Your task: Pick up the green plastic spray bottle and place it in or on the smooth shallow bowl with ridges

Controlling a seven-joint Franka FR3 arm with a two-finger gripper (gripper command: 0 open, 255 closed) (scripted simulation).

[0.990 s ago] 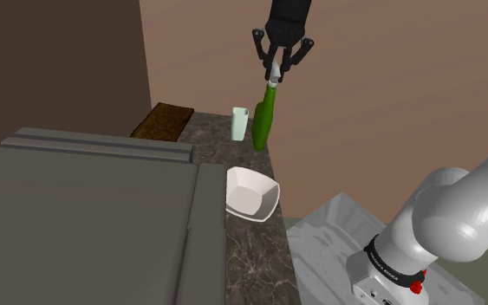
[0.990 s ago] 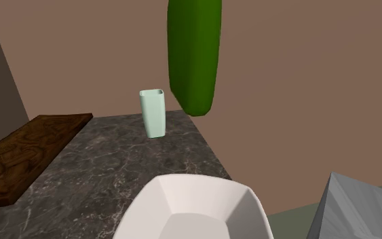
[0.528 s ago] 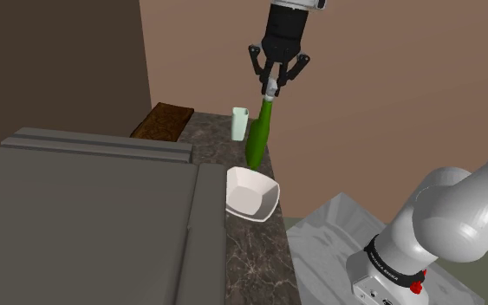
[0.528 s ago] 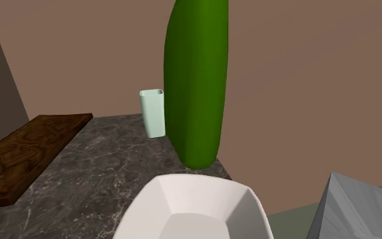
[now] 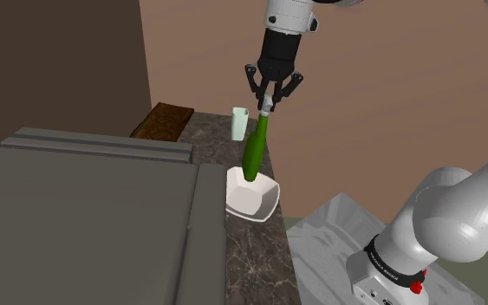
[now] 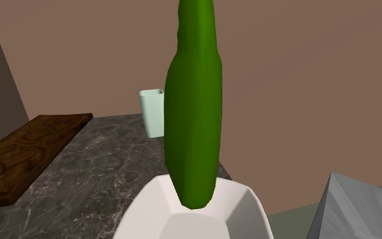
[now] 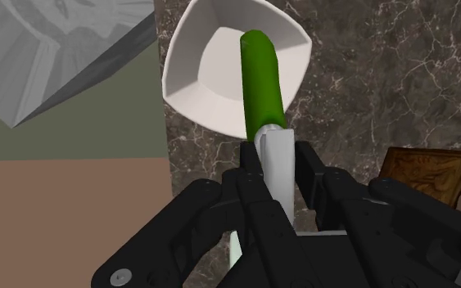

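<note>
Spray bottle (image 5: 256,149), green and slim, hangs from the tool (image 5: 268,107), which is clamped on the pale neck at the bottle's top. The wrist view shows that neck pinched between the two black fingers. Below the grip the body slants a little, and its rounded lower end lies within the outline of the white bowl (image 5: 268,201), over the hollow. Whether it touches the bottom I cannot tell. The bowl stands near the edge of the dark marbled tabletop (image 5: 249,260). A pale cup (image 5: 239,124) stands farther along the tabletop and a wooden board (image 5: 164,121) lies beyond it, both well apart from the bowl. By its look the bottle should be light and stiff, with a smooth, slippery skin, so the narrow neck is the sensible place to hold it. Tall and thin as it is, it will likely tip against the rim once let go.
</note>
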